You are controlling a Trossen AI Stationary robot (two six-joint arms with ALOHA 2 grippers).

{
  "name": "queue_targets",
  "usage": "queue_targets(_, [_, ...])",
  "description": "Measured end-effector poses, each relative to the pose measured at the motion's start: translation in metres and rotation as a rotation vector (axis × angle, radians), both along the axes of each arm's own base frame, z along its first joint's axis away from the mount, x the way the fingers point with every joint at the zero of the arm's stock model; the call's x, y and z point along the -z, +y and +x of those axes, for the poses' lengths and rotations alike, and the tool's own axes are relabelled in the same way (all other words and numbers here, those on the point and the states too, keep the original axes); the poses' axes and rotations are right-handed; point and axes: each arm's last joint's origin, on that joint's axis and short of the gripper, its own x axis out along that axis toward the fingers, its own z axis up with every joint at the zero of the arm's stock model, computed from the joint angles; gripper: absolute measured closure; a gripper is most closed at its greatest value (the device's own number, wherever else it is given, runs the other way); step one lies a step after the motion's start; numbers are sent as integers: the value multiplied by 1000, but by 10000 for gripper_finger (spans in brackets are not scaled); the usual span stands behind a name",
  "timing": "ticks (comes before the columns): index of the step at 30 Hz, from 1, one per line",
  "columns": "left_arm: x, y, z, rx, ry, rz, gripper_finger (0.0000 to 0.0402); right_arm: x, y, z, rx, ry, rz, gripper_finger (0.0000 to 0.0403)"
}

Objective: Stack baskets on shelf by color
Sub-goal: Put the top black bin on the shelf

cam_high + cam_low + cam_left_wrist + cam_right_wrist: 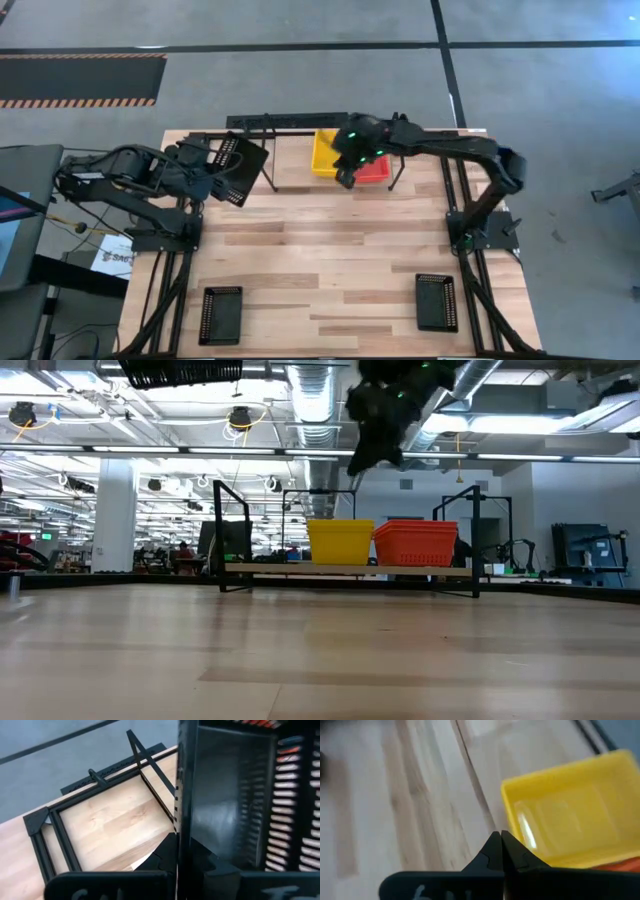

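shelf (290,125) stood along the far edge of the table (330,260), a low rack of thin black rod with upright looped ends. on it sat a yellow basket stack (326,152) near the middle and a red basket stack (376,171) just beside it toward the right end; in the low view the yellow stack (340,542) and red stack (415,544) stood touching or nearly so, side by side, each more than one basket high, though the exact count could not be made out. the shelf's left part was bare. no contents showed in the yellow top basket in the right wrist view (570,815). two black baskets lay flat on the near part of the table, well apart: one at near left (221,315), one at near right (436,302), both seemingly with nothing inside. a third black basket (238,168) was tilted up off the table at the shelf's left end, clamped by the left gripper (205,168), fingers closed on its wall; the left wrist view showed its slotted wall close up (250,805). the right gripper (345,178) hung above the yellow and red stacks, fingers closed together, holding nothing; its arm reached in from the right. a paper with print lay beside the table's left edge, unreadable.
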Motion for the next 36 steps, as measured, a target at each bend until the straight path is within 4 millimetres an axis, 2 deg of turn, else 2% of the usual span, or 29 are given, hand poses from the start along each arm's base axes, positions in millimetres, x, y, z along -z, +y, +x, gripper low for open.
queue_targets(3, [0, 0, 0, 0, 0, 0, 401, -9, -5, -17, 41, -110, 7, 403])
queue_targets(7, [0, 0, 0, -6, -4, -2, 401, -5, -10, -18, 46, -106, 2, 403])
queue_targets(14, [0, 0, 0, -17, -14, -17, 401, 25, -23, 3, 52, -23, -30, 403])
queue_targets(19, [1, -1, 3, -18, -8, -35, 401, 51, -33, 9, 65, 68, -46, 403])
queue_targets(21, [2, -1, 4, -20, -5, -40, 401, 58, -33, 10, 50, 104, -41, 403])
queue_targets(30, [4, -2, 9, -22, 11, -44, 401, 59, -32, 7, 24, 134, -51, 403])
queue_targets(36, [4, -2, 10, -31, 5, -49, 401, 67, -19, 3, -36, 240, -47, 403])
